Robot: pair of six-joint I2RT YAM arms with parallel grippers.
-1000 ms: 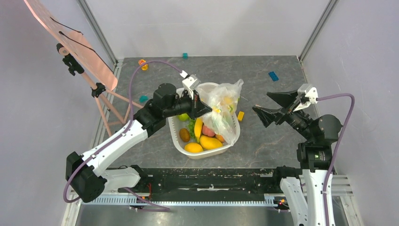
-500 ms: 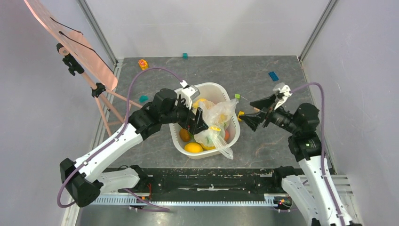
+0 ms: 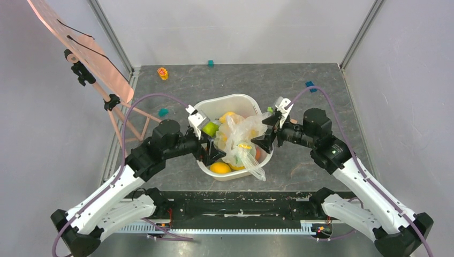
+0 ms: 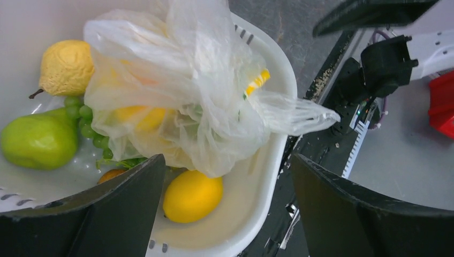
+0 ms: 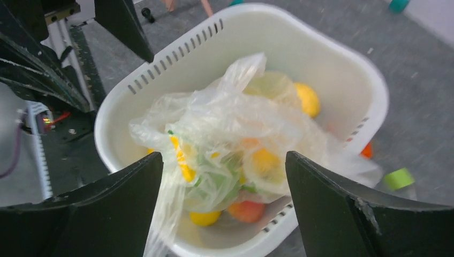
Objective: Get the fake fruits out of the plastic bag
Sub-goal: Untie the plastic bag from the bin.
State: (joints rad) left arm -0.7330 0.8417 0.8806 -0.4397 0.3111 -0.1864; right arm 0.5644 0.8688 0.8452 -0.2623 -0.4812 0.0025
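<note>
bagged fruits (image 4: pixel 134 116): veiled by plastic bag (image 4: pixel 214 107), kinds unclear | left fingers (image 4: pixel 107 214): bases cut off below

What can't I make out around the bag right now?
Fruits inside the plastic bag: every view, crinkled film blurs their number and kind.
White basin floor under the bag: top view, bag covers it.
Orange-red fruit: right wrist view, blur and bag hide its shape.

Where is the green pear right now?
In the left wrist view the green pear lies at the left inside the white basin, outside the plastic bag, right beside the green grapes.
</note>
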